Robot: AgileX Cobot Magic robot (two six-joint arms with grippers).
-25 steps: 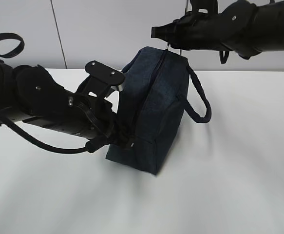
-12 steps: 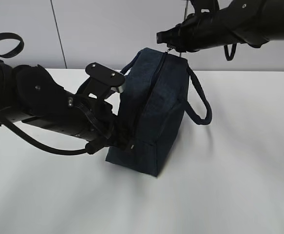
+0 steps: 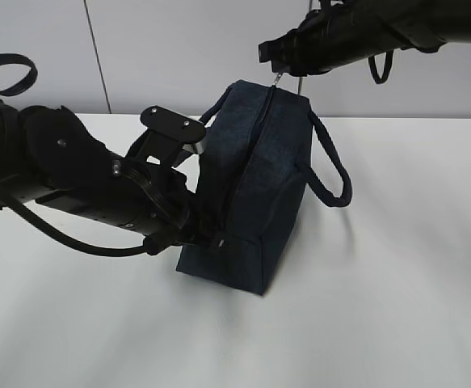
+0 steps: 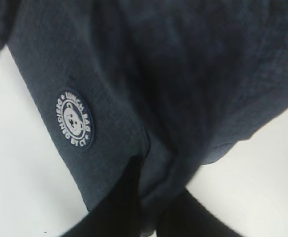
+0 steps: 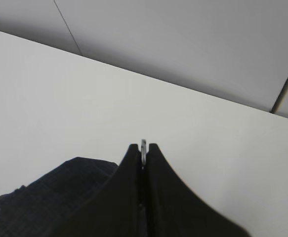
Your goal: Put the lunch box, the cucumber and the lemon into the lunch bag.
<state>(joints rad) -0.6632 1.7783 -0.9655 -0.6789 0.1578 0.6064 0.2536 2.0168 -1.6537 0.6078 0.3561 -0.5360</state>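
Observation:
The dark navy lunch bag (image 3: 255, 178) stands on end on the white table, zipper running up its near face. My left gripper (image 3: 211, 236) is shut on a fold of fabric at the lower end of the zipper; in the left wrist view the gripper (image 4: 151, 197) pinches cloth just below the white round logo (image 4: 74, 118). My right gripper (image 3: 277, 71) is above the bag's top, shut on the metal ring pull (image 5: 143, 148) of the zipper. One looped handle (image 3: 330, 166) hangs on the right. The lunch box, cucumber and lemon are out of view.
The white table (image 3: 397, 267) spreads around the bag. A grey panelled wall (image 3: 162, 48) stands behind the table. My left arm's black body (image 3: 65, 178) lies across the left side.
My right gripper has barely moved with the ring pull. The bag has shifted a little. The left gripper holds the same fold.

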